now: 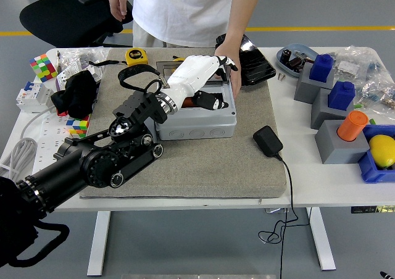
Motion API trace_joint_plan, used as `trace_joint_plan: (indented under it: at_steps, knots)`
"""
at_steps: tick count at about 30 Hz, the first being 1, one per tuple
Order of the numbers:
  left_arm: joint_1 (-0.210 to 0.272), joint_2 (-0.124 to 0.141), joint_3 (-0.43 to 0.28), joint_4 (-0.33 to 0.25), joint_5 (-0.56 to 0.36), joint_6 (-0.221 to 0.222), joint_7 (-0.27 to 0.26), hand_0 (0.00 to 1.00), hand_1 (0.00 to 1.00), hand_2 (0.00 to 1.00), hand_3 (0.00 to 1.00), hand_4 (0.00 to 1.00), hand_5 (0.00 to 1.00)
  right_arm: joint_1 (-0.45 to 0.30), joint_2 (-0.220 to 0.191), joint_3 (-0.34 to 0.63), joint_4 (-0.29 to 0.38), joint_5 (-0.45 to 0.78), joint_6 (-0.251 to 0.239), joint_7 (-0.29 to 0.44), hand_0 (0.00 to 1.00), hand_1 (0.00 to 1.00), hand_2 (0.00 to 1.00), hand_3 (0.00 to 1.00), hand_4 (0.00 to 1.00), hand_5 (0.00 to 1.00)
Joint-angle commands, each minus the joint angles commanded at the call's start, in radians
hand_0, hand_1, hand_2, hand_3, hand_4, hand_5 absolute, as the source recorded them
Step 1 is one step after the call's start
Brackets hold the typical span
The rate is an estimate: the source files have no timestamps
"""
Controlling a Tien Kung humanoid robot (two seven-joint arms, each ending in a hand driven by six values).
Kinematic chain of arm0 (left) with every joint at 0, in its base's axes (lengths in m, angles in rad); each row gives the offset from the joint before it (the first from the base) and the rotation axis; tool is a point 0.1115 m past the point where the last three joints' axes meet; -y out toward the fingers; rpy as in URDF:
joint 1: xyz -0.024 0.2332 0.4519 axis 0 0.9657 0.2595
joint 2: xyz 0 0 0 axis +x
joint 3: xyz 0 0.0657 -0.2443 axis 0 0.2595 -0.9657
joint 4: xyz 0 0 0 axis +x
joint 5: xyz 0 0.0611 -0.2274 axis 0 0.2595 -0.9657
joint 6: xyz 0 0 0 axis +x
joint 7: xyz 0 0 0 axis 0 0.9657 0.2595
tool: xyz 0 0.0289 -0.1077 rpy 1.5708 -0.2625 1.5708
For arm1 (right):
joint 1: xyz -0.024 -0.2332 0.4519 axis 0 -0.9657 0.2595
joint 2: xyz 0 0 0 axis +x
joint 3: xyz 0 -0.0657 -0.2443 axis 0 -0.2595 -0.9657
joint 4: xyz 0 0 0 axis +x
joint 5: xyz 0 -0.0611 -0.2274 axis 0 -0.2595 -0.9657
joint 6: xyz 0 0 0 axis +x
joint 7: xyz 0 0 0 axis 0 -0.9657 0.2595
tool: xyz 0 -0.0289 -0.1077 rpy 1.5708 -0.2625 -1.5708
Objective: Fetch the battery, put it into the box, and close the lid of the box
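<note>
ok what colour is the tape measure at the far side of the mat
Yellow, with a black centre: the tape measure shows best in the head view.

Black left arm (92, 162) of chunky jointed segments with round silver screw caps, ribbed metallic wrist ring, glossy white left hand (199, 75) with black finger joints, person (185, 10) in white short-sleeved T-shirt, bare forearms
</note>
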Motion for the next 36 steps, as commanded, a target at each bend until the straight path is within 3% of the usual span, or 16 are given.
trace_joint_plan:
  at_steps: [5, 6, 11, 12, 18, 27, 31, 36]
  knots:
    - [0.006, 0.000, -0.075, -0.005, 0.022, 0.001, -0.003, 0.573, 0.578, 0.530, 0.608, 0.996, 0.258, 0.001, 0.001, 0.003, 0.001, -0.003, 0.000, 0.001, 0.577, 0.627, 0.654, 0.548, 0.944, 0.489]
    - [0.005, 0.000, -0.088, 0.001, 0.028, -0.001, 0.004, 0.747, 0.758, 0.717, 0.715, 0.985, 0.314, 0.001, 0.002, 0.003, 0.001, -0.003, 0.000, 0.001, 0.576, 0.627, 0.654, 0.548, 0.944, 0.488]
    - [-0.002, 0.000, -0.135, 0.039, 0.058, -0.037, 0.064, 0.747, 0.758, 0.717, 0.715, 0.985, 0.314, 0.000, 0.001, 0.000, 0.001, -0.001, 0.000, 0.000, 0.576, 0.627, 0.654, 0.548, 0.944, 0.488]
    - [-0.003, 0.000, -0.139, 0.048, 0.060, -0.043, 0.073, 0.829, 0.832, 0.797, 0.791, 0.993, 0.392, 0.000, 0.001, -0.001, 0.001, 0.000, 0.000, 0.000, 0.575, 0.627, 0.654, 0.549, 0.945, 0.488]
    - [0.005, 0.000, -0.146, 0.075, 0.069, -0.060, 0.105, 0.835, 0.831, 0.794, 0.792, 0.997, 0.426, -0.001, 0.001, 0.000, 0.000, 0.000, 0.001, 0.000, 0.575, 0.628, 0.654, 0.549, 0.946, 0.487]
    - [0.020, 0.000, -0.086, 0.056, 0.042, -0.091, 0.150, 0.823, 0.819, 0.778, 0.781, 0.998, 0.448, 0.000, 0.000, 0.005, 0.001, -0.004, 0.000, 0.000, 0.577, 0.628, 0.655, 0.549, 0.946, 0.487]
    - [0.032, 0.000, -0.072, 0.029, 0.030, -0.104, 0.173, 0.805, 0.797, 0.765, 0.772, 0.998, 0.455, -0.001, 0.000, 0.009, 0.002, -0.006, 0.000, 0.000, 0.579, 0.628, 0.655, 0.550, 0.946, 0.486]
    - [0.058, 0.000, -0.058, -0.045, 0.012, -0.113, 0.190, 0.777, 0.769, 0.755, 0.761, 0.998, 0.460, -0.004, -0.003, 0.011, 0.002, -0.008, 0.000, 0.001, 0.578, 0.628, 0.655, 0.550, 0.946, 0.486]
